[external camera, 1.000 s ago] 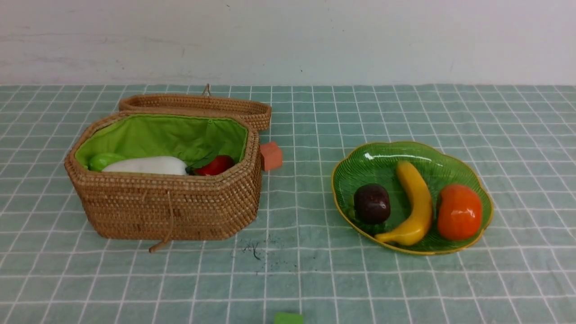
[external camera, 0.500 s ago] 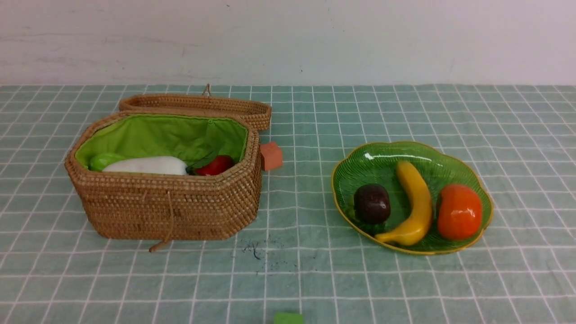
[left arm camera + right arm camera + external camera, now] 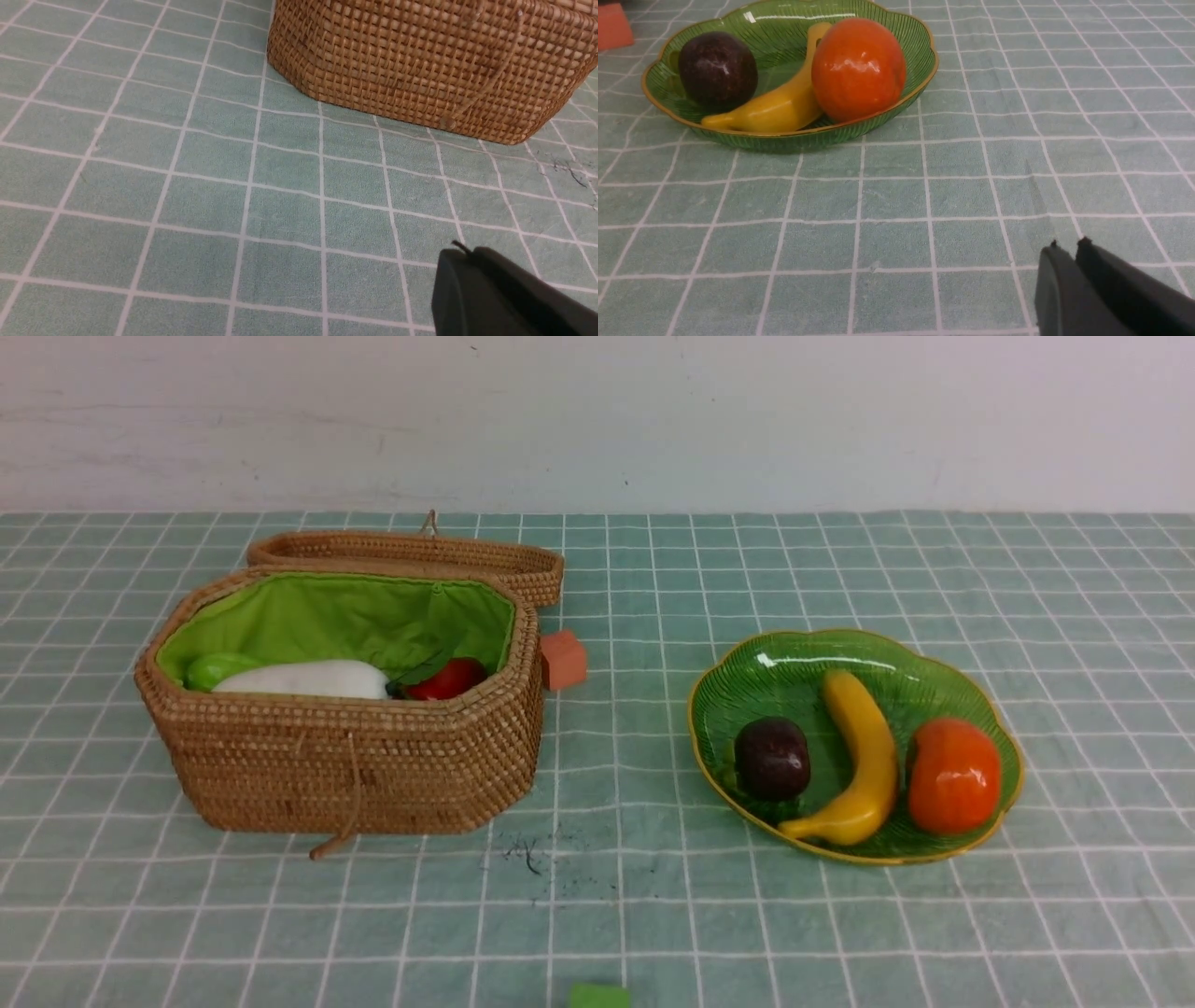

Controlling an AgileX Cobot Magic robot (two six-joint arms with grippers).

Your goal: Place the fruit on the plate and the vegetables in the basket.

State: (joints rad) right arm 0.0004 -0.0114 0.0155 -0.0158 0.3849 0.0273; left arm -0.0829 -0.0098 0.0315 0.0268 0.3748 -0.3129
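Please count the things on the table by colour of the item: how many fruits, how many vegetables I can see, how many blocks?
Fruits: 3, banana, mangosteen, persimmon, all on the plate.
Vegetables visible: 3, gourd, radish, pepper, in the basket; more may be hidden.
Blocks: 2, orange block, green block.
Total: 8.

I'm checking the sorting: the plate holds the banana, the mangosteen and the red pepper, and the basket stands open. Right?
Not quite. The third thing on the plate is an orange persimmon, beside the banana and mangosteen. The red pepper lies in the open basket, as the front view shows.
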